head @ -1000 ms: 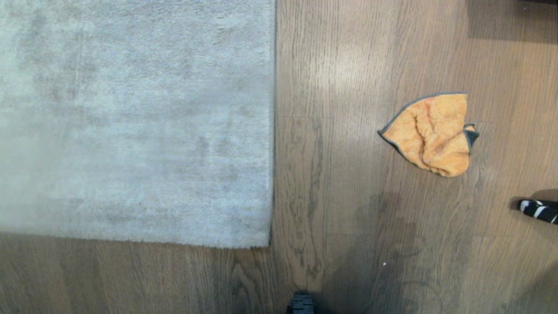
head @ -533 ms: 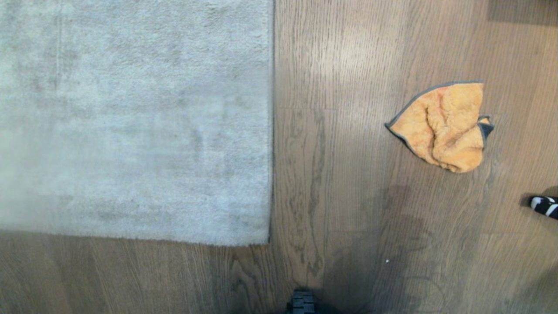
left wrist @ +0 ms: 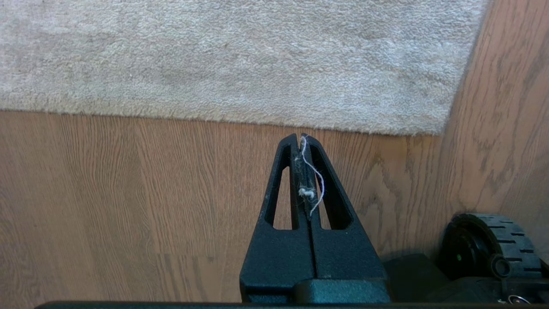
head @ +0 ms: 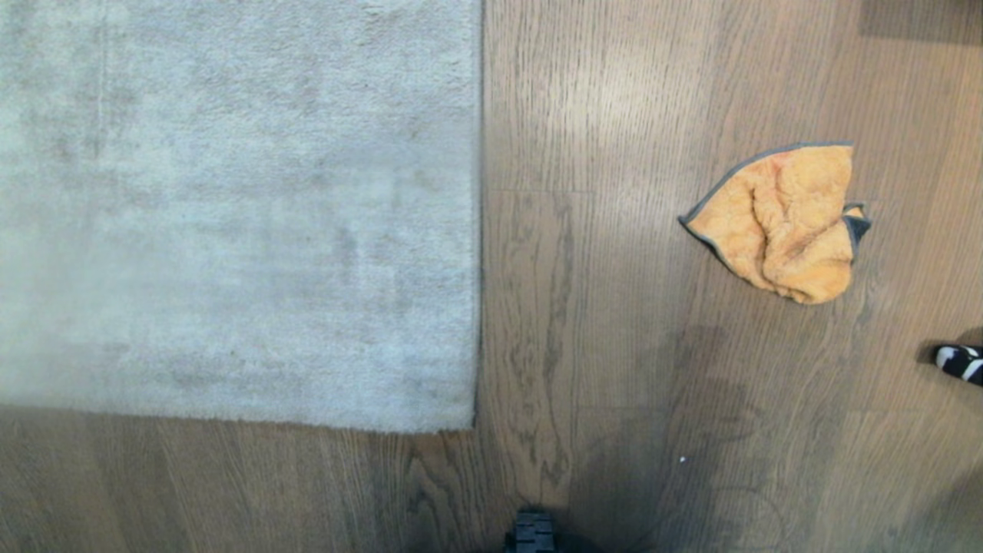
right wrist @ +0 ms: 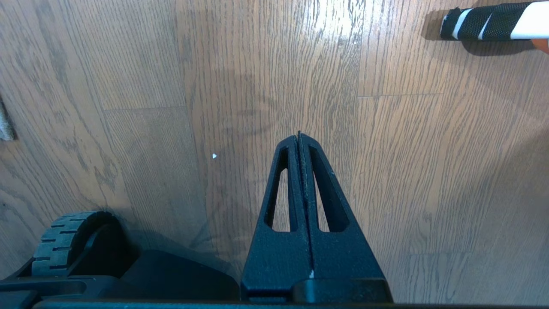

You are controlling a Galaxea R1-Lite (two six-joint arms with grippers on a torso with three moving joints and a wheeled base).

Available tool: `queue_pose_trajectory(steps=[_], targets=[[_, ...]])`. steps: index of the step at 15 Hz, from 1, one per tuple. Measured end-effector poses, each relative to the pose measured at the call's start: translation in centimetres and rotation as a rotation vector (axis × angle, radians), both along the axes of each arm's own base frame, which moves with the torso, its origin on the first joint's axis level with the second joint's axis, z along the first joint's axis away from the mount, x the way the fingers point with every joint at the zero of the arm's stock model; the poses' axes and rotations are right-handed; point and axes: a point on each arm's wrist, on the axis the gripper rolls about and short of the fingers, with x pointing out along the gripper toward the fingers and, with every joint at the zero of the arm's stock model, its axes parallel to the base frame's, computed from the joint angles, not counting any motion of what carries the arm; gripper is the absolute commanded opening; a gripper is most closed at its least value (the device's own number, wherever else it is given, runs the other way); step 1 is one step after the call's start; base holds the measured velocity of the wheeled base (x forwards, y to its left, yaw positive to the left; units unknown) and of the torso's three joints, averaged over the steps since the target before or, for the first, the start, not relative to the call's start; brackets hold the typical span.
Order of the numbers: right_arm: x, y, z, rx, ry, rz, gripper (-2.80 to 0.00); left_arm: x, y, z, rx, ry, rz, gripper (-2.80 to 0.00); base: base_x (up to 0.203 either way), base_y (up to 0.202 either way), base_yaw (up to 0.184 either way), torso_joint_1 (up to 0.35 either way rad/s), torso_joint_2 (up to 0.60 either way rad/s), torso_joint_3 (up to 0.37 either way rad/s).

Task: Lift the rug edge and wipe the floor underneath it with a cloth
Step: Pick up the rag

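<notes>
A pale grey rug (head: 230,207) lies flat on the left; its rug edge (head: 480,230) runs straight toward me and ends at a near corner (head: 470,426). The brown wood floor (head: 599,346) is bare beside it. A crumpled orange cloth (head: 783,223) with dark trim lies on the floor to the right, away from the rug. Neither arm shows in the head view. My left gripper (left wrist: 300,138) is shut, with bits of white lint stuck to it, just short of the rug's near border (left wrist: 240,122). My right gripper (right wrist: 299,136) is shut over bare floor (right wrist: 386,171).
A black-and-white striped object (head: 960,362) pokes in at the right edge, also seen as a striped object (right wrist: 484,21) in the right wrist view. My base wheels (left wrist: 493,246) (right wrist: 64,240) sit near the rug corner. A dark shape (head: 918,19) lies at the far right.
The whole head view shifted in the first half second: the cloth now sits higher and further right in the picture. Nothing on the floor has moved since; both grippers stay shut.
</notes>
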Motion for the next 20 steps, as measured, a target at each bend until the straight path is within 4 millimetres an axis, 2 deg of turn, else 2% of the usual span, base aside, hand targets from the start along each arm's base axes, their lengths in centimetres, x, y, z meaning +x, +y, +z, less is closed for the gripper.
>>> queue_pose_trajectory(steps=[20], targets=[[0.0, 0.0, 0.02, 0.0, -0.002, 0.0, -2.8, 0.0, 0.0, 0.03, -0.001, -0.003, 0.0, -2.8, 0.0, 0.0, 0.0, 0.0, 0.0, 0.0]])
